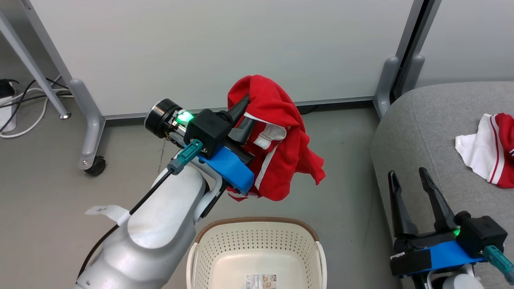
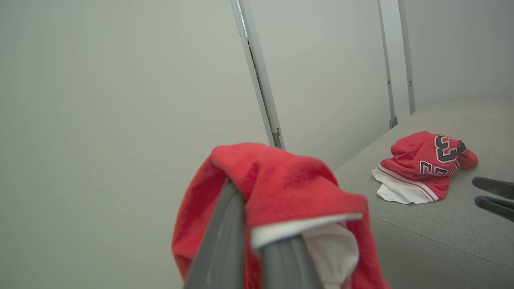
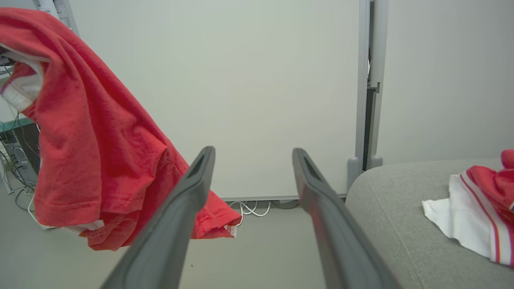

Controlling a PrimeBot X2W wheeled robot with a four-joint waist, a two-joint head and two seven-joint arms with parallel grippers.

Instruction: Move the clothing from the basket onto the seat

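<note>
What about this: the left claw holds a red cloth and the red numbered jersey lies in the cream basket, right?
The red numbered jersey lies on the grey fabric sofa seat, not in the cream perforated basket, as the left wrist view shows. The left claw holds a red cloth.

The basket [image 1: 257,220] stands on the floor [image 1: 349,160], nearest the robot. Beyond it, up in the air, a garment [image 1: 281,140] hangs from the left hand [image 1: 245,117]. Right of both lies the seat [image 1: 421,132], a jersey [image 1: 488,148] on it; the right hand [image 1: 407,173] hovers at its near edge.
</note>
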